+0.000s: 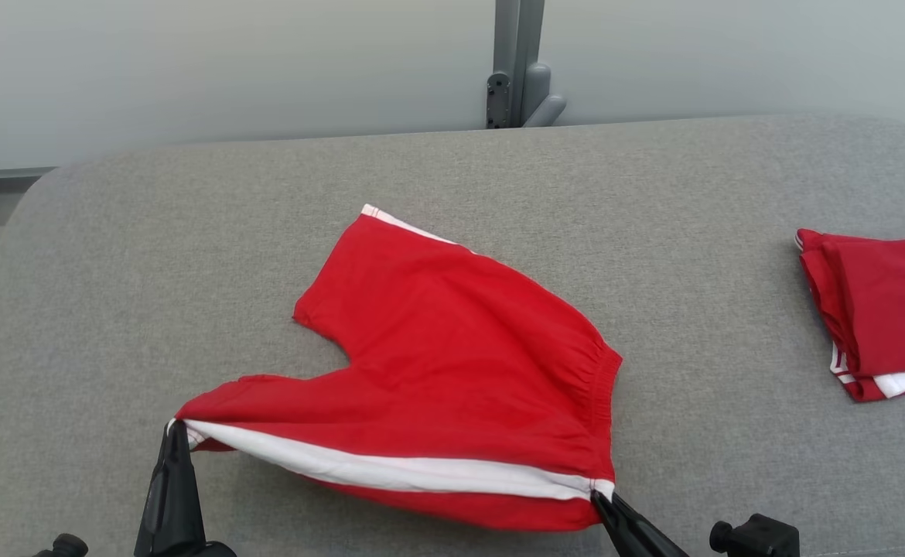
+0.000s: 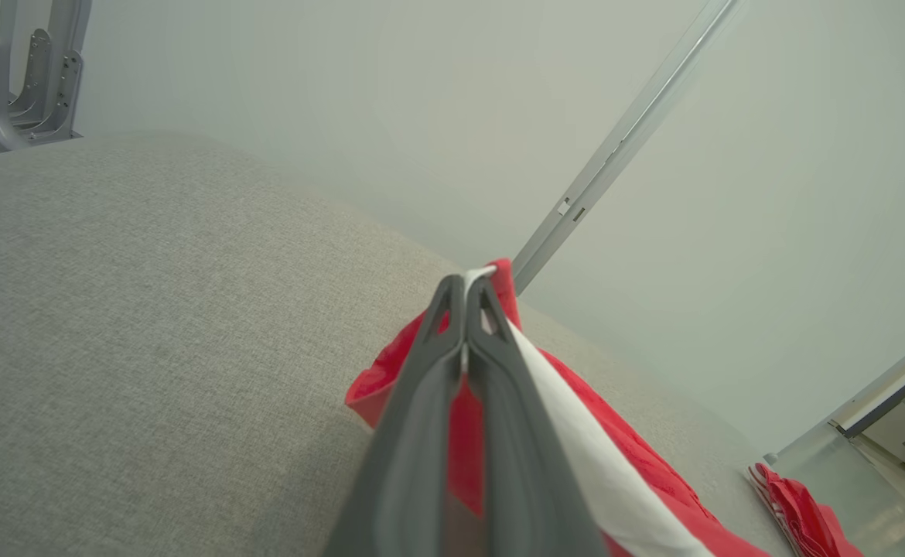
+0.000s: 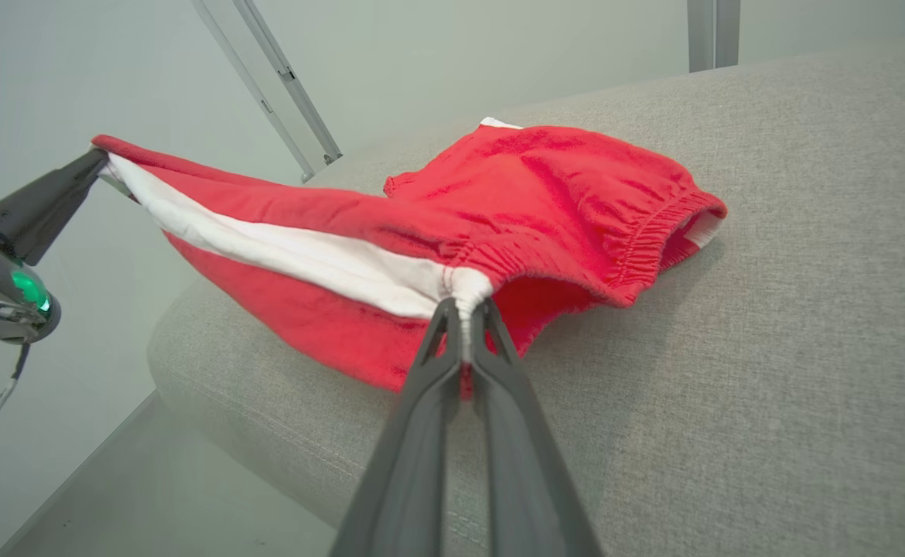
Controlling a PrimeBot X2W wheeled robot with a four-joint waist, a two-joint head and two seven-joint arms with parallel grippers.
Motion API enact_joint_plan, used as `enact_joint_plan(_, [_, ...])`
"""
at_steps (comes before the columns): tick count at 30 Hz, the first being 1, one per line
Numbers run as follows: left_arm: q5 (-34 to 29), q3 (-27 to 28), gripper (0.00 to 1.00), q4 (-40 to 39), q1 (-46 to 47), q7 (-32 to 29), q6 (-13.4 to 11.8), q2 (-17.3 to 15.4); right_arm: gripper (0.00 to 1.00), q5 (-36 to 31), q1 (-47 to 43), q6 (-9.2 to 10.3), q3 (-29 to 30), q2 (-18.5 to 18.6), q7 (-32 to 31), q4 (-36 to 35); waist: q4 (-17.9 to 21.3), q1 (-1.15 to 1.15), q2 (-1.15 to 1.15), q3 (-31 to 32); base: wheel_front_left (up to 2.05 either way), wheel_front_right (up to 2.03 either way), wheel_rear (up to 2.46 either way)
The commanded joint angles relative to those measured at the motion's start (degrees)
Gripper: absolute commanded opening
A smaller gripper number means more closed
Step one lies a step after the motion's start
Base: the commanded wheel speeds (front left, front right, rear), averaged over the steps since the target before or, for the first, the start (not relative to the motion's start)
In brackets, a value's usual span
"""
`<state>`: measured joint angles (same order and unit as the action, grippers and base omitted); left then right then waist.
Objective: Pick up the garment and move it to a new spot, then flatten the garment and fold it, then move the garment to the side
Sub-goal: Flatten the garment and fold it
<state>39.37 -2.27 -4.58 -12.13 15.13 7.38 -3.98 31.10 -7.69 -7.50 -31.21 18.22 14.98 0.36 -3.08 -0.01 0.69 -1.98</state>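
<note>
Nearest, the left gripper (image 1: 176, 427) and right gripper (image 1: 598, 495) are each clamped on one end of the white side stripe (image 1: 391, 468) of the red cotton shorts (image 1: 452, 340), holding that near edge taut and raised while the far leg lies on the grey fabric-padded table (image 1: 189, 232). Flattening seems under way, with folding and moving aside not yet done; a folded red garment (image 1: 886, 309) lies far right.

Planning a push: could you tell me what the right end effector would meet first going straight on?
The right end effector meets the shorts it grips; beyond them probably the table, though depth is unclear.
</note>
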Motion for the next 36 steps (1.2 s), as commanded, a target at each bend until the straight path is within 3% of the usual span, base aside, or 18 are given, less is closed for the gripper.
enact_joint_plan(1, [-0.28,0.27,0.0,-0.18,-0.64,-0.03,0.18,-0.54,0.0,0.32,-0.65,0.03,-0.69,0.37,0.14,-0.48,1.24,0.01,-0.69,0.56,0.0,0.0,0.0])
enact_joint_plan(13, [-0.85,-2.3,0.0,7.93,9.67,-0.03,0.18,-3.43,0.0,3.25,2.53,0.03,1.78,-4.37,0.14,3.07,3.67,0.01,-0.69,0.65,0.0,0.0,0.0])
enact_joint_plan(27, [-2.66,-12.77,0.0,31.44,34.49,-0.03,0.18,-5.27,0.0,3.58,11.77,0.03,7.97,-12.02,0.14,12.08,7.46,0.01,-0.69,-6.5,0.0,0.0,0.0])
enact_joint_plan(36, [-3.07,-15.13,0.0,44.87,48.54,-0.04,0.18,-4.43,0.0,2.59,19.41,0.03,9.2,-14.82,0.14,16.89,9.91,0.01,-0.69,-13.47,0.0,0.0,0.0])
